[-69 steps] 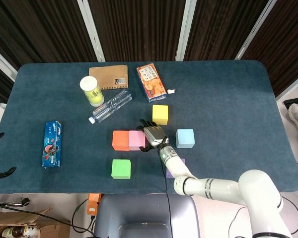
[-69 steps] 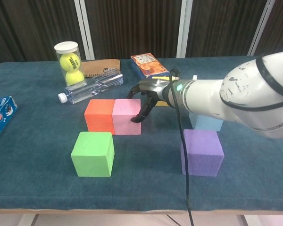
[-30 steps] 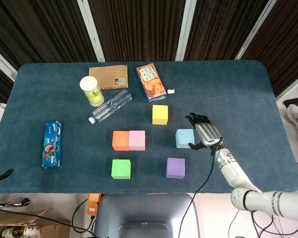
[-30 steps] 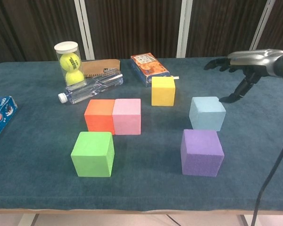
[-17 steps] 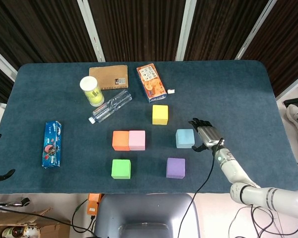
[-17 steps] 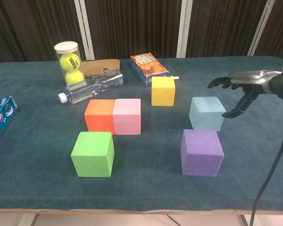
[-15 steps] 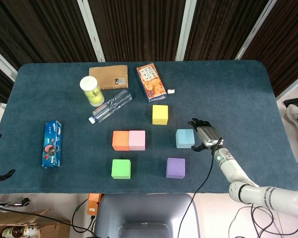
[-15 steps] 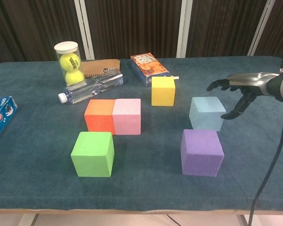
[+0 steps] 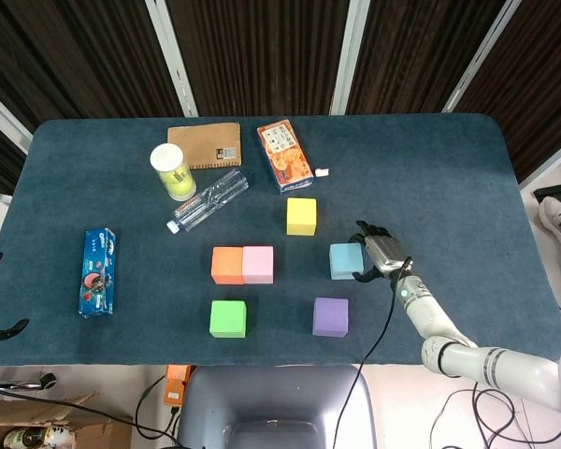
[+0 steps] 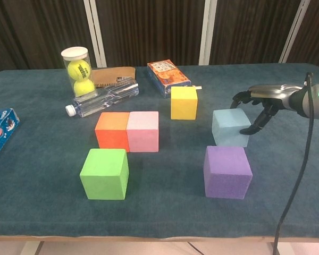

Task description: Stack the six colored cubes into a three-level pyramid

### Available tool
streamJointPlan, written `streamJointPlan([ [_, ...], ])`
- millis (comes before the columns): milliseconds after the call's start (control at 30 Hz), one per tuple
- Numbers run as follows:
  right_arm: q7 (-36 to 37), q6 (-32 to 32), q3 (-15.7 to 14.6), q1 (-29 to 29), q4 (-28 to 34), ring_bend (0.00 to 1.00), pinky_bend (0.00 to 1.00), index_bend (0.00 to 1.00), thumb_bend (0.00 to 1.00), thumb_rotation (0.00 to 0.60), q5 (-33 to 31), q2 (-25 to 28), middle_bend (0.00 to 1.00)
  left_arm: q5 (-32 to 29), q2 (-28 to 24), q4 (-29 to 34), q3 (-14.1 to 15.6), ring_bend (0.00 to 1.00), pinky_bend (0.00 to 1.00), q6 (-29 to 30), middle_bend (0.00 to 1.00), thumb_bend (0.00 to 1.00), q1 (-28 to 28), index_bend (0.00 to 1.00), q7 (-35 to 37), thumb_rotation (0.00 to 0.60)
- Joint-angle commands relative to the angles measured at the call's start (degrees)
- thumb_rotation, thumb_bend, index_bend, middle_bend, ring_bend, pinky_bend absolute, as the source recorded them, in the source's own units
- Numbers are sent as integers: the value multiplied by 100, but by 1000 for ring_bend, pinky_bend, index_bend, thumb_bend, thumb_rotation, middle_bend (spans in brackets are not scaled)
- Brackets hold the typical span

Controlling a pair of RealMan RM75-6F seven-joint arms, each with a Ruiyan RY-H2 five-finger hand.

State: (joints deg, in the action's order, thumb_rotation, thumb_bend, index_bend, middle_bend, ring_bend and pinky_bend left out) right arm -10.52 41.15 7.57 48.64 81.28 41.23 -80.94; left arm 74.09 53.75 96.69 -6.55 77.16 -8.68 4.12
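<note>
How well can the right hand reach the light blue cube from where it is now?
Probably yes. The right hand is right beside the light blue cube, fingers spread at its right side, with nothing between them. The purple cube sits nearer the robot and the yellow cube further left, both clear of that side.

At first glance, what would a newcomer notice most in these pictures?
Six bright cubes lie scattered on the dark blue table, none stacked; the orange cube and pink cube sit side by side. The right hand reaches the light blue cube, fingers spread at its right side.
</note>
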Motion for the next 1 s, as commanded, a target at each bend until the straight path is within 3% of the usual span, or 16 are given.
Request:
streamJointPlan([
  [33,160,38,94,-62,129,0,0,463,212,600,166,56,0,-3,-18,4,-6,0,85,10,30,32,12,101,26,600],
  [300,310,24,318,18,327,0,0,468,212,600,290,63,0,-38,-23,-22,-23,0,85,-44,30,32,2,101,109,600],
  [1000,1188,-490,681,201,-356,0,0,483,212,600,600,-691,0,-75,-39,-80,-46,0,85,-75,30,32,18,101,216,600],
])
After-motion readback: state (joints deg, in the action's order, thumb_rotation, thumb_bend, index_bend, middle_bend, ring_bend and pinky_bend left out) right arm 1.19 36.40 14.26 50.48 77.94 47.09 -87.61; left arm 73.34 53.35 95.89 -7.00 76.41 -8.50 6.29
